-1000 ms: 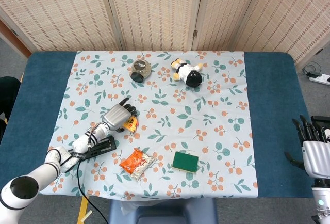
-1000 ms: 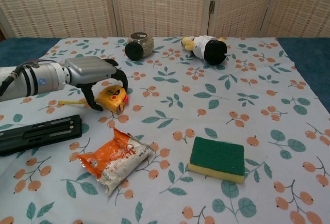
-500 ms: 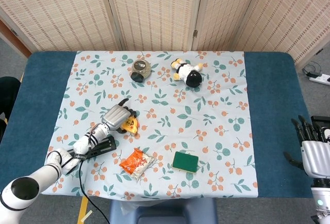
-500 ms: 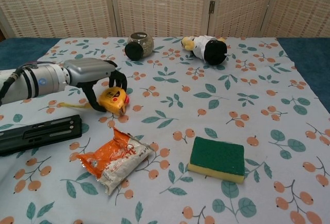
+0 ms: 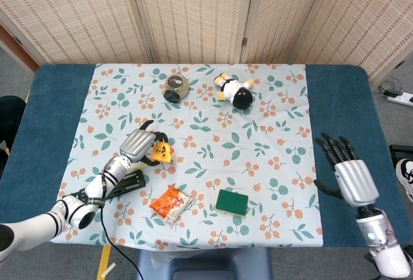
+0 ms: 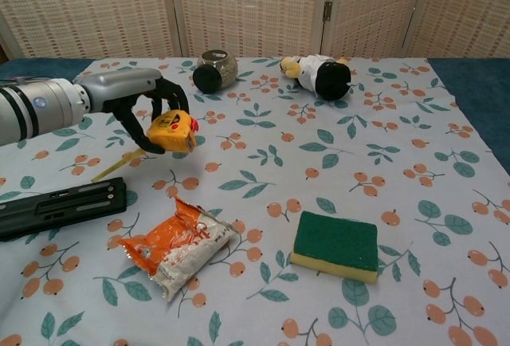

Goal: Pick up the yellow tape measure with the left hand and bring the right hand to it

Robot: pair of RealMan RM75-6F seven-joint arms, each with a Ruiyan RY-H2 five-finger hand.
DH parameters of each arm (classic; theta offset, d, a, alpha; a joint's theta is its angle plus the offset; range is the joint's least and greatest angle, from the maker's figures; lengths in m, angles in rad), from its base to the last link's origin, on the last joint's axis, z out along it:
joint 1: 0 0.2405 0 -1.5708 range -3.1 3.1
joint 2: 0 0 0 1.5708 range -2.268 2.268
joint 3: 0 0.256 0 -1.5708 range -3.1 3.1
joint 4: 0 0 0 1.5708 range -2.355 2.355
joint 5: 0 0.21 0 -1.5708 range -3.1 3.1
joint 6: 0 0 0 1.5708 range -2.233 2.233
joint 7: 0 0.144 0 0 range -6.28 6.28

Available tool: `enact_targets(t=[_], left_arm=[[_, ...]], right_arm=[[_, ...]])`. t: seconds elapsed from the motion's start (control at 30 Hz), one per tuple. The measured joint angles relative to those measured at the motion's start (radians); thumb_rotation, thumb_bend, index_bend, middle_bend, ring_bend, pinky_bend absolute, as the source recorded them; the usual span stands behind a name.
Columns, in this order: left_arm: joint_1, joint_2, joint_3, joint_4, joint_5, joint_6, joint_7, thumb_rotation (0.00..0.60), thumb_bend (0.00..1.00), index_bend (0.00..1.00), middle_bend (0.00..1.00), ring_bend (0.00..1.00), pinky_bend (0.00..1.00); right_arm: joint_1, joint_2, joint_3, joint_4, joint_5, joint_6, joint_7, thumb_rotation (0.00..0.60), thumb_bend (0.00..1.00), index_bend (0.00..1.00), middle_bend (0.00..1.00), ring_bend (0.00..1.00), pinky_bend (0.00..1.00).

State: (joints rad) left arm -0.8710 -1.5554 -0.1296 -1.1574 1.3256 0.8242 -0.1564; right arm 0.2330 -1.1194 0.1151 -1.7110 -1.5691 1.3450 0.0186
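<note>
While the left hand [image 6: 131, 95] grips the raised yellow tape measure [image 6: 172, 131], right hand [image 5: 348, 171] spread, holding nothing

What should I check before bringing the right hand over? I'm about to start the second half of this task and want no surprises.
1. Left hand holds the yellow tape measure: ok.
2. Tape measure lifted off the tablecloth: ok, chest view.
3. Right hand holds nothing, fingers apart: ok.
4. Path between the hands free of tall things: ok; the green sponge lies flat nearer the robot.
5. Yellow blade trailing out: not ok, partly extended.
6. Grip firmness: cannot tell.
</note>
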Motion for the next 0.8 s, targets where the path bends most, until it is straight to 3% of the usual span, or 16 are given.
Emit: enact_targets(t=[0.2,0.4,0.8], left_arm=[[0.024,0.093,-0.064,-0.254,-0.16,0.022,0.169,0.6,0.33,0.63,0.59,0.54,0.08],[0.021,0.144,-0.133,-0.431,-0.306,0.057,0.274,0.6,0.35,0.63,0.6,0.55,0.08],[-0.05,0.125,-0.19,-0.521,-0.455,0.094,0.394,0.6,0.36,0.63,0.6,0.56,0.08]], right_arm=[[0.099,-0.057,0.037,-0.051,-0.012,-0.079,0.011,0.6,0.27,0.08,0.06,0.08,0.0],[0.194,-0.135,0.079,-0.079,0.036,-0.173,-0.003,0.6,0.27,0.04,0.0,0.04,0.0],[0.341,-0.346,0.188,-0.059,0.185,-0.219,-0.127,0.6,0.27,0.0,0.0,0.0,0.0]])
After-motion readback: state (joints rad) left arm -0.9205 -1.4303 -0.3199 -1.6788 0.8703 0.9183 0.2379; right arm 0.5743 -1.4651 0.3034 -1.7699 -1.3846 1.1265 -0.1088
